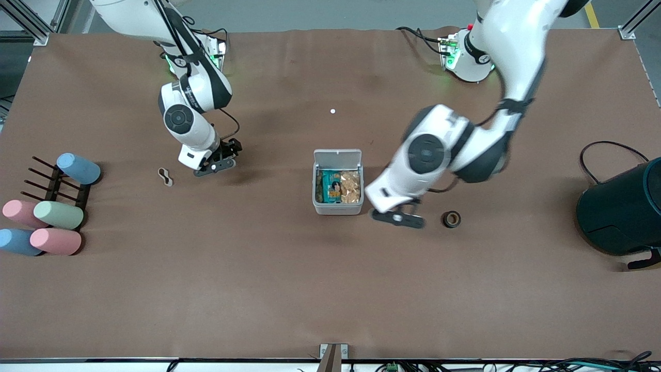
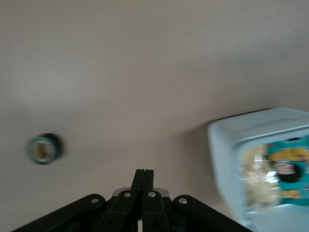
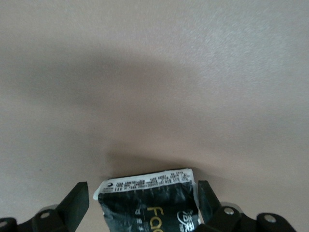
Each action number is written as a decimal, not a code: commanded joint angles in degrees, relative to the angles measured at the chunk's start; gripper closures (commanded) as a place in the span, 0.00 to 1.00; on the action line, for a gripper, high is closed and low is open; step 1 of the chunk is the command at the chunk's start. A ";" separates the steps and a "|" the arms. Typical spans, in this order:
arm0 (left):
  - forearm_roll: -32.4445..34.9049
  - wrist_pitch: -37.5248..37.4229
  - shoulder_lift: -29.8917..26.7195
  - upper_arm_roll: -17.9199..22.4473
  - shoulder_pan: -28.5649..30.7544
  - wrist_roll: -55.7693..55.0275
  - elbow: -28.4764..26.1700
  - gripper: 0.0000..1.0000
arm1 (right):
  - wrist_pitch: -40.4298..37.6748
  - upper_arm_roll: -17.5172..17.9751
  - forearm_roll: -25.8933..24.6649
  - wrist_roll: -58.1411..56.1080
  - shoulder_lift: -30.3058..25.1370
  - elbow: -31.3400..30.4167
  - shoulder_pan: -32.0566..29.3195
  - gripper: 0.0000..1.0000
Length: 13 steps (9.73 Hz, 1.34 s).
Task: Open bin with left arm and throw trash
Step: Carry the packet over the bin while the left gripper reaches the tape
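Note:
The white bin stands mid-table with its lid swung open; snack packets lie inside. My left gripper is shut and empty, high over the table between the bin and the dark tape-roll ring. The left wrist view shows its shut fingers, the ring and the bin. My right gripper is open toward the right arm's end. Its wrist view shows the black snack wrapper lying between the fingers. The white figure-eight loop lies beside that gripper.
Pastel cylinders and a dark rack sit at the right arm's end. A big dark teal container with a cable stands at the left arm's end. A tiny white dot lies farther from the camera than the bin.

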 commanded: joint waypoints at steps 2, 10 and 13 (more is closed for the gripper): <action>3.51 5.49 2.69 -0.07 6.59 10.21 -4.14 0.54 | 0.76 -0.31 1.17 -0.08 0.86 -0.86 -0.01 0.72; 7.03 32.23 2.44 0.02 16.98 19.91 -26.82 0.01 | -30.24 -0.23 9.61 21.14 -0.12 33.88 1.21 0.97; 10.98 32.24 1.04 -0.15 18.29 19.83 -28.94 0.22 | -30.44 -0.31 10.76 38.19 11.70 53.02 8.14 0.96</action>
